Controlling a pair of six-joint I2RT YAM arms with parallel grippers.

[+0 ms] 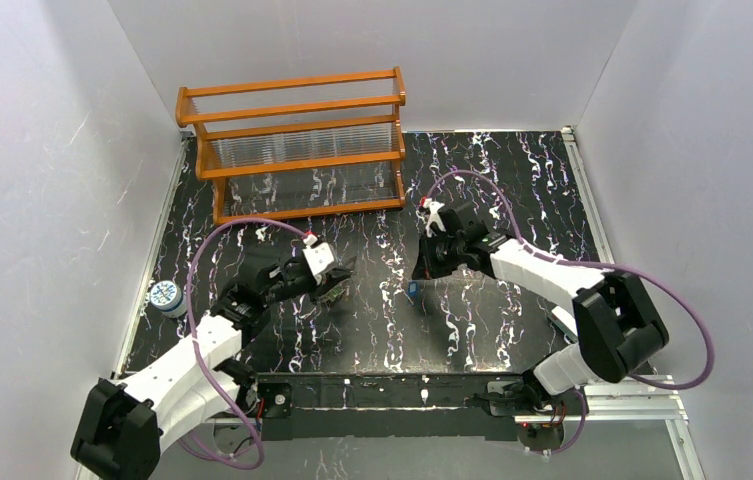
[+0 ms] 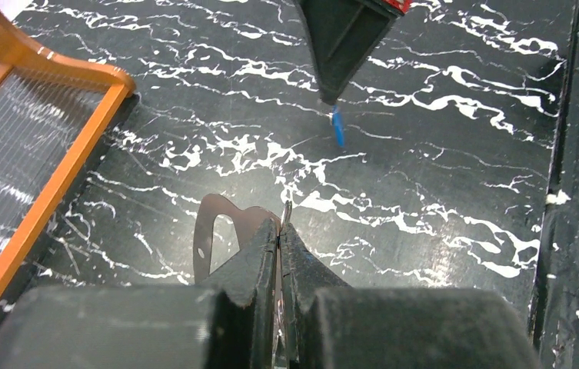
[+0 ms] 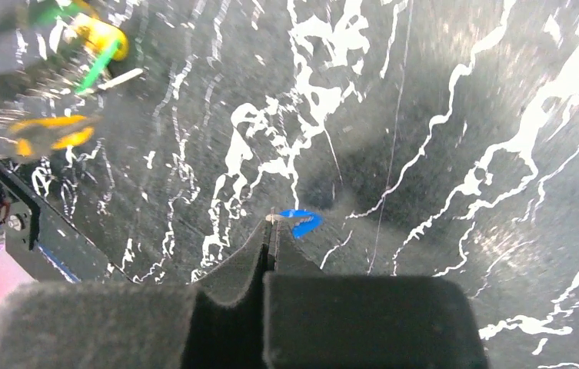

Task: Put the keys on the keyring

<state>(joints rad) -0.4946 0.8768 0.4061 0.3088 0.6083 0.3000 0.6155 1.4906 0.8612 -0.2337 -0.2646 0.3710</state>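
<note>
My right gripper point(image 3: 272, 227) is shut on a blue key point(image 3: 299, 222); the key's metal part sits at the fingertips and its blue head sticks out to the right. The left wrist view shows that same blue key point(image 2: 337, 127) hanging from the right gripper point(image 2: 331, 98), just above the black marbled table. My left gripper point(image 2: 280, 227) is shut on the keyring point(image 2: 287, 209), a thin grey wire end poking out between the fingertips. A flat brownish piece point(image 2: 217, 227) lies against its left finger. Yellow and green keys point(image 3: 95, 42) hang blurred at the left gripper point(image 1: 340, 283).
An orange wooden rack point(image 1: 292, 150) with clear ribbed panels stands at the back left; its corner point(image 2: 55, 165) is close to my left gripper. A small round white and blue object point(image 1: 165, 297) sits at the table's left edge. Purple cables arch over both arms.
</note>
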